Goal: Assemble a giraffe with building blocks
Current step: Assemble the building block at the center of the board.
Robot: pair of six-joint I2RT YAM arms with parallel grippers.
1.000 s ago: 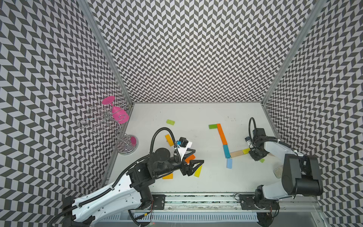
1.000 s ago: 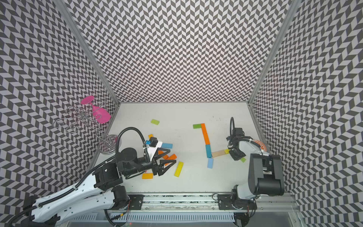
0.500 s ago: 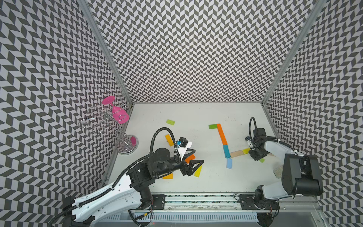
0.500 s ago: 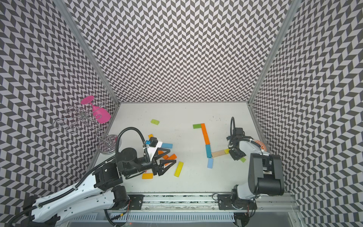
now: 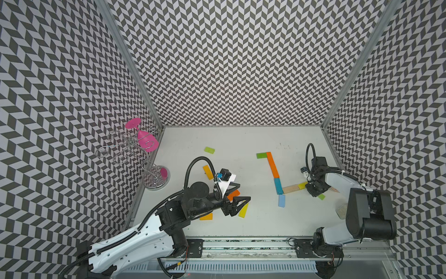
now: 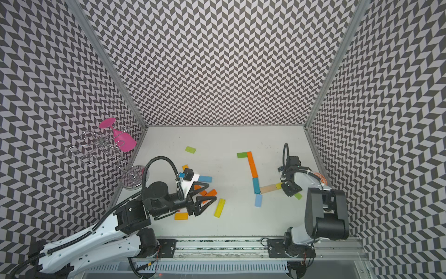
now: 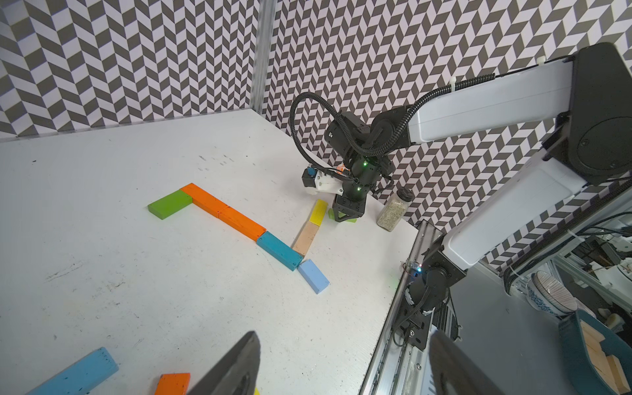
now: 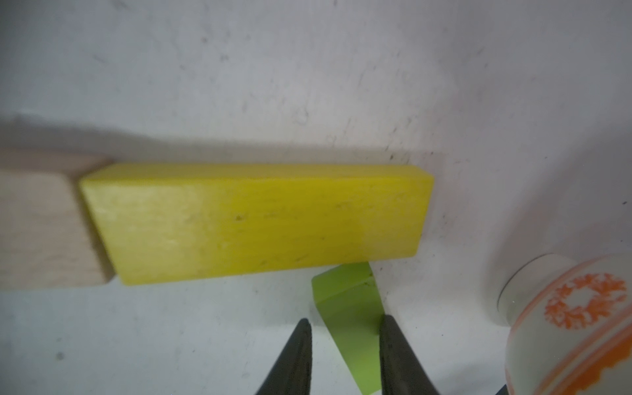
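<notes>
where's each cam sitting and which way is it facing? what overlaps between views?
Both top views: high above the front rail, looking down at the table; left arm and right arm show.
Left wrist: on the left arm, facing across the table to the block figure and the right arm; left fingers show.
Right wrist: on the right arm, close above the table, facing the yellow block; right fingers flank a green block.
Shared: all views show the yellow block.

The left arm (image 5: 144, 232) stretches forward from its base, wrist roughly level. The left gripper (image 5: 243, 192) is held high, jaws wide apart. The right arm (image 5: 340, 180) is elbow-high and bends down. The right gripper (image 8: 345, 325) points straight down, jaws narrowly parted.
</notes>
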